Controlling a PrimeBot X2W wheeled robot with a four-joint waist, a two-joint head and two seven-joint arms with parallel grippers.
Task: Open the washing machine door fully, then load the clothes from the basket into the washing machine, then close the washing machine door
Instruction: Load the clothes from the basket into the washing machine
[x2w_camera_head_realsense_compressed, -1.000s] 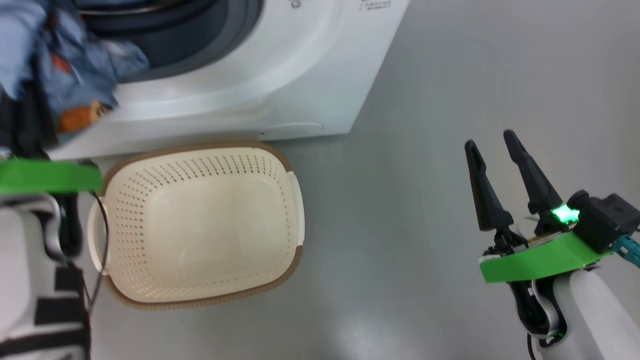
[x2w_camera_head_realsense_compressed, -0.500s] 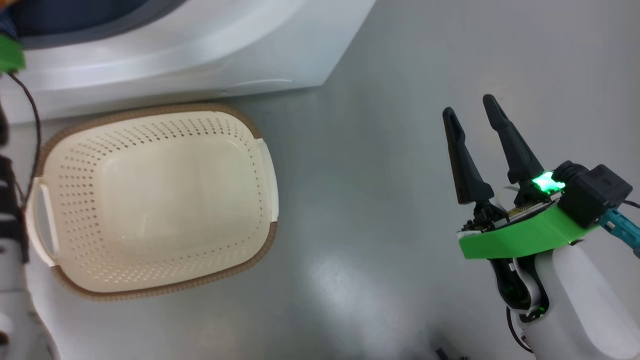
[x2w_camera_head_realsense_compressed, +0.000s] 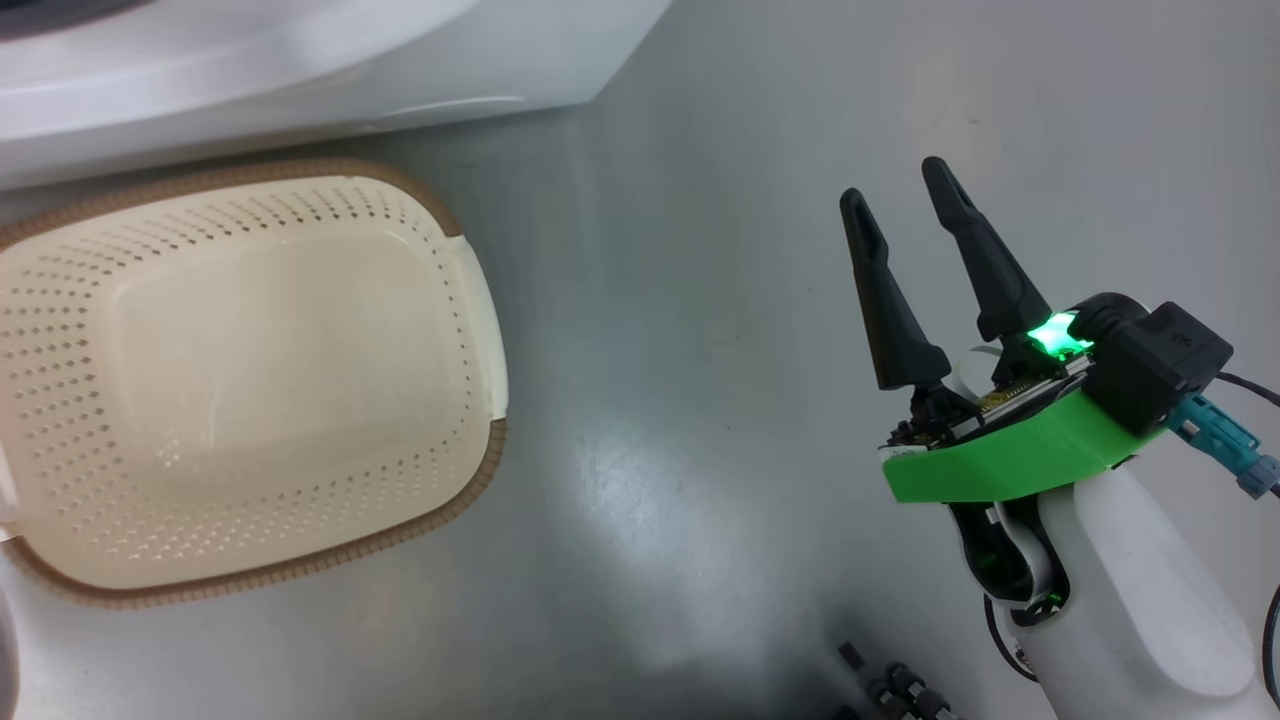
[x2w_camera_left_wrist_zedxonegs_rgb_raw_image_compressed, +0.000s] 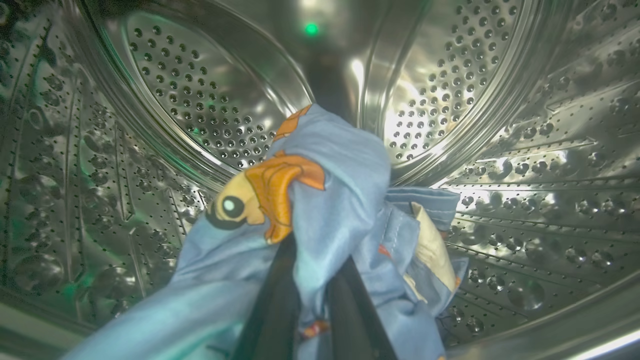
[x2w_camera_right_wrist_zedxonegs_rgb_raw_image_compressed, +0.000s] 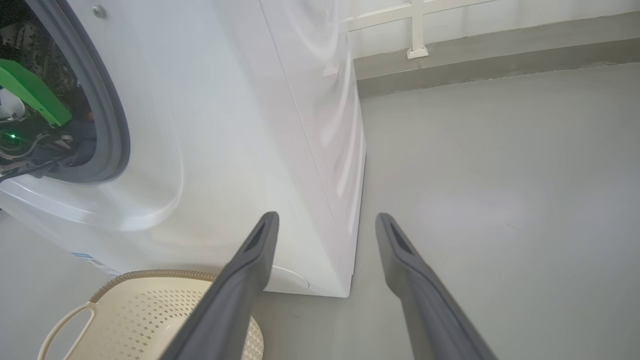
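Left gripper (x2w_camera_left_wrist_zedxonegs_rgb_raw_image_compressed: 311, 280) is inside the washing machine (x2w_camera_right_wrist_zedxonegs_rgb_raw_image_compressed: 225, 130), and you've got its 2 dark fingers (x2w_camera_left_wrist_zedxonegs_rgb_raw_image_compressed: 272, 310) clamped together on the clothes (x2w_camera_left_wrist_zedxonegs_rgb_raw_image_compressed: 340, 170). That's soft light-blue fabric bunched over the tips, w/ an orange-and-cream bear-like print on the left fold and a cream patch on the right. The bundle sits in front of the drum (x2w_camera_left_wrist_zedxonegs_rgb_raw_image_compressed: 190, 100), which is shiny curved steel dotted w/ round holes and raised ribs, w/ a green glow at the top of the back wall. Can't tell if the cloth touches the drum wall lower down.

Check your right wrist view: the left arm's green bracket (x2w_camera_right_wrist_zedxonegs_rgb_raw_image_compressed: 30, 92) is inside the round opening, ringed by the grey rubber gasket (x2w_camera_right_wrist_zedxonegs_rgb_raw_image_compressed: 112, 110). The machine's white front is smooth & glossy, w/ a square corner.

Right gripper (x2w_camera_head_realsense_compressed: 895, 182) is spread wide w/ nothing btwn its 2 long, tapered black prongs. It's over the grey floor (x2w_camera_head_realsense_compressed: 680, 300), well apart from the basket (x2w_camera_head_realsense_compressed: 300, 380).

The basket is cream plastic, a rounded rectangle w/ rows of small perforations up the walls. It has a brown ribbed rim and a pale handle on the side, and its bottom shows bare. It stands on the floor just beside the machine's base. The floor is smooth and slightly glossy, w/ a patch of glare.
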